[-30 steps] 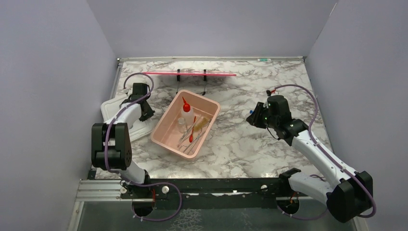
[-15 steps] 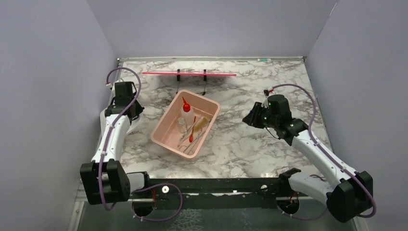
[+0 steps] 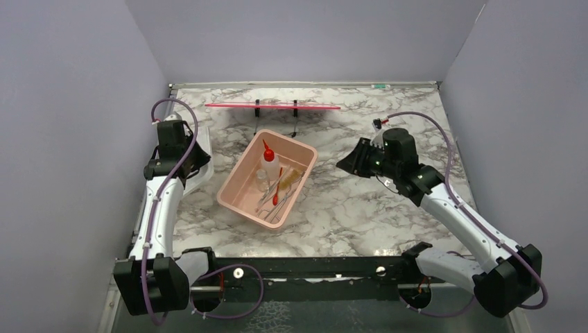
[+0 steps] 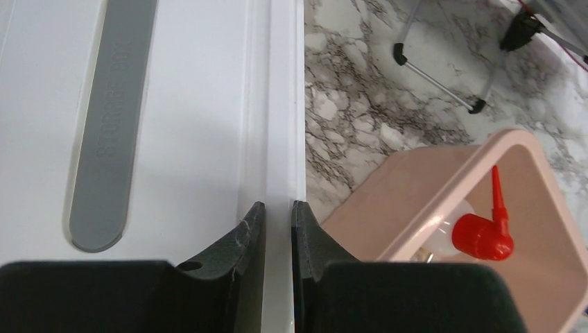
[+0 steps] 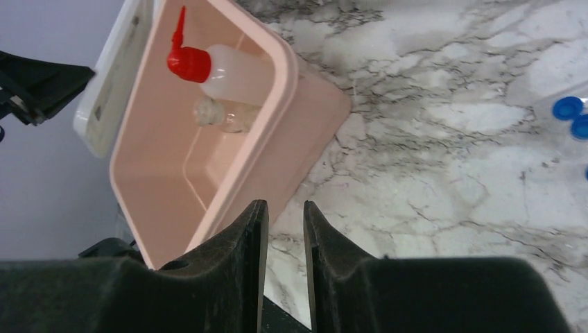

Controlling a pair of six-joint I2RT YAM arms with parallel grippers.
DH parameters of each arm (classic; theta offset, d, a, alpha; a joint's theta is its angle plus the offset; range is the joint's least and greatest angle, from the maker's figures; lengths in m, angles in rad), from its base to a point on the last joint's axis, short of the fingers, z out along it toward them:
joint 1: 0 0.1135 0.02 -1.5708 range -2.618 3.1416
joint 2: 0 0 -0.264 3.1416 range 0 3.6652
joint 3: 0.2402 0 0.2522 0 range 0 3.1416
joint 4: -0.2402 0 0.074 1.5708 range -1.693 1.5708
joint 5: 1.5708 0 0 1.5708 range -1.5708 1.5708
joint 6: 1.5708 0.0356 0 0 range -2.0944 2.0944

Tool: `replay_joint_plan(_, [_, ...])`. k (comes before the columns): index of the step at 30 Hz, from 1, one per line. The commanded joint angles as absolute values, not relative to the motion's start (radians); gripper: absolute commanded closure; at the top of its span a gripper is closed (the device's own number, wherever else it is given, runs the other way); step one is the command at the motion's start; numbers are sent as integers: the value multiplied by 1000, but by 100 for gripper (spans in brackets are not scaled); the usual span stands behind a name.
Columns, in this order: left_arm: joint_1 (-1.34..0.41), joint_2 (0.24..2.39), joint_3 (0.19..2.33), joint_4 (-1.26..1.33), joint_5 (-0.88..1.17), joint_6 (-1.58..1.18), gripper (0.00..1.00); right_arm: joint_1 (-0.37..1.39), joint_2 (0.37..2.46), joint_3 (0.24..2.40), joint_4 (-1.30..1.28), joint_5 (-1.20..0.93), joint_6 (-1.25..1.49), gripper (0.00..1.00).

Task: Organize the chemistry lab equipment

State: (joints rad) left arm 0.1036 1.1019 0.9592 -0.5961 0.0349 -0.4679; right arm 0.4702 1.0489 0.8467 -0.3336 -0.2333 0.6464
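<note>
A pink tub [image 3: 242, 165] in mid-table holds a clear squeeze bottle with a red nozzle [image 3: 268, 159], a glass vial [image 3: 261, 180], a small brush [image 3: 291, 176] and metal tongs and rods [image 3: 272, 202]. My left gripper [image 4: 277, 208] is shut on the rim of a white lid [image 4: 194, 104], left of the tub. My right gripper [image 5: 286, 206] hovers just right of the tub [image 5: 272, 118], its jaws slightly apart with nothing between them. Blue-capped tubes [image 5: 570, 111] lie on the marble at the right edge of the right wrist view.
A thin red bar on a black wire stand [image 3: 274, 106] sits at the back of the table. Purple walls close in on the left, back and right. The white lid [image 3: 199, 175] is close to the left wall.
My left arm has risen, carrying the white lid's edge with it. My right gripper has moved left toward the tub, away from the blue-capped tubes.
</note>
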Motion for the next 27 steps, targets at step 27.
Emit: replay_joint_plan(27, [104, 892, 833, -572, 440, -653, 95, 996, 1617, 1295, -93, -85, 925, 55])
